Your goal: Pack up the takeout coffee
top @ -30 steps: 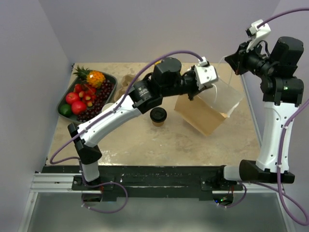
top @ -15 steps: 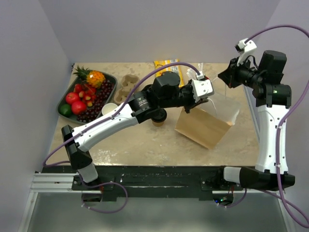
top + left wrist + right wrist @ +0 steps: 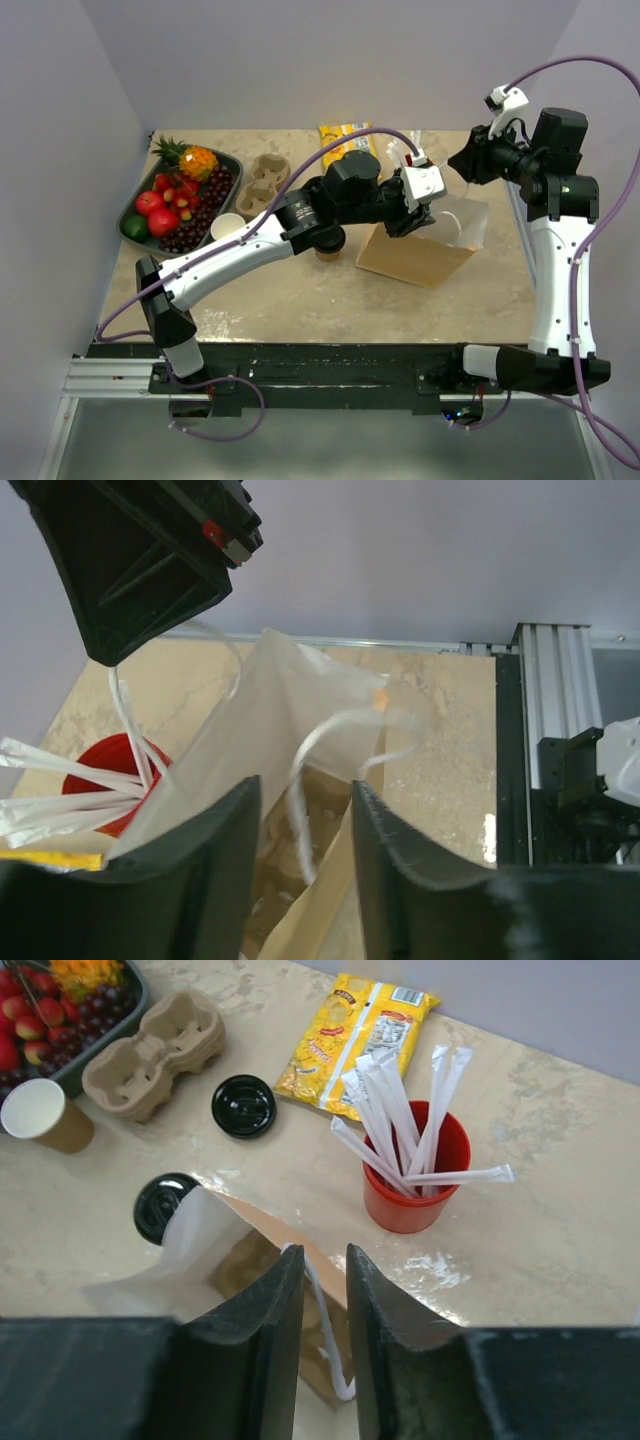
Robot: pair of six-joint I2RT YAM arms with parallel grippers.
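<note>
The takeout coffee (image 3: 328, 248), a brown cup with a black lid (image 3: 160, 1205), stands just left of the brown paper bag (image 3: 412, 258), partly under my left arm. The bag rests on the table with its mouth and white inner flap (image 3: 195, 1250) towards my grippers. My left gripper (image 3: 425, 212) is at the bag's top; its jaws (image 3: 305, 798) stand open with a slack white handle loop (image 3: 300, 780) between them. My right gripper (image 3: 464, 165) hovers above the bag's right end, jaws (image 3: 325, 1260) slightly open, a loose handle strand (image 3: 328, 1335) hanging in the gap.
A fruit tray (image 3: 234, 166) sits at the back left, with a cardboard cup carrier (image 3: 155, 1050) and a lidless paper cup (image 3: 45, 1115) beside it. A loose black lid (image 3: 243, 1106), a yellow snack packet (image 3: 355, 1035) and a red cup of straws (image 3: 415, 1175) lie behind the bag.
The bag has come down from its lifted, tilted pose to rest on the table. Both grippers have opened and let its handles go slack. The right arm moved left and lower.
</note>
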